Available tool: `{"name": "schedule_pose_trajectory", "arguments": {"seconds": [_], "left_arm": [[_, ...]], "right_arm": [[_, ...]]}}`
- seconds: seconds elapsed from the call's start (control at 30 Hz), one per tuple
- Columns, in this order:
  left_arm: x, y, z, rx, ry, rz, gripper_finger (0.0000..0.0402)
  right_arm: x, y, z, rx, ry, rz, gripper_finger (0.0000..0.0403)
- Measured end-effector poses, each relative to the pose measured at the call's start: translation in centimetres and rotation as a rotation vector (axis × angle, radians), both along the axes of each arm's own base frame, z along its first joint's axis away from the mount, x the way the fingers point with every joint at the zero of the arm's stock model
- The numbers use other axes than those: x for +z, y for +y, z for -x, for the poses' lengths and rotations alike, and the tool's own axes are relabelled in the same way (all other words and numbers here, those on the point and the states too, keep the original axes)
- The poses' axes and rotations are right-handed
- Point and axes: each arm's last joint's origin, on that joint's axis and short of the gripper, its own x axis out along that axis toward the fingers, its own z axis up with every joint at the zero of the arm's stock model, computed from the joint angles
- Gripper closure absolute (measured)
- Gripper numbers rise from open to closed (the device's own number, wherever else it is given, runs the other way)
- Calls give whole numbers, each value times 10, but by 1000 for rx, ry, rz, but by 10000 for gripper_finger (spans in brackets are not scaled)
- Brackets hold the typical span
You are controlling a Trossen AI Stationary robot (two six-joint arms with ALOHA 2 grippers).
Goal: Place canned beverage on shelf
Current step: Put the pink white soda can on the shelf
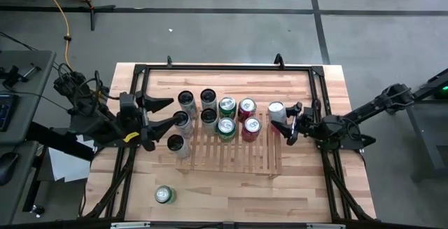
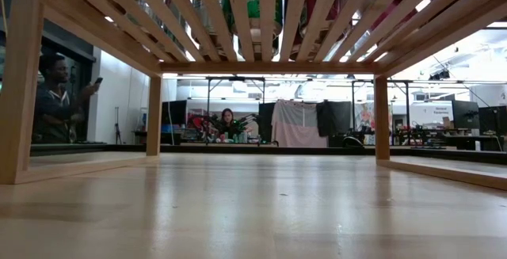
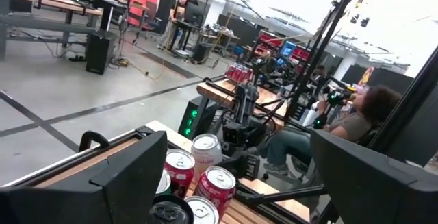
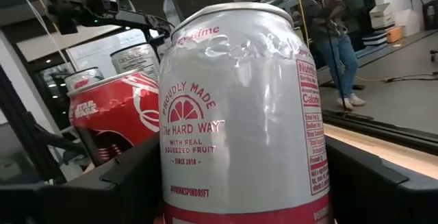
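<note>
Here the right gripper (image 1: 288,122) stands at the right edge of the slatted shelf (image 1: 231,155), its fingers on either side of a white Spindrift can (image 1: 276,110). The right wrist view shows that can upright and filling the space between the two dark fingers (image 4: 120,183); whether the pads press it or have just let go I cannot tell, so the grip is uncertain. The can sits at the shelf's far right corner, just beside two red cans (image 1: 247,108), which continues the rows already built: two green cans (image 1: 227,107) in the middle and dark ones toward the left. The placing looks nearly finished.

The left gripper (image 1: 168,113) reaches in at the shelf's left end with its fingers spread wide and nothing between them, close to a dark-topped can (image 1: 183,119). One green can (image 1: 164,195) stands alone on the tabletop (image 1: 294,194), near and left, well apart from the shelf.
</note>
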Motion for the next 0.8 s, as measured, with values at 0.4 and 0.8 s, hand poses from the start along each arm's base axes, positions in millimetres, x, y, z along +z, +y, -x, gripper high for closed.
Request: {"name": "schedule_pose_trajectory", "arguments": {"seconds": [0.4,0.8], "left_arm": [[3,-4,-8,5,-69,79,53],[0,24,-132,-59,137,-156,53]], "right_arm": [[-3,2,-3,28,48,84,82],[-4,2,-3,33,49,71,80]]}}
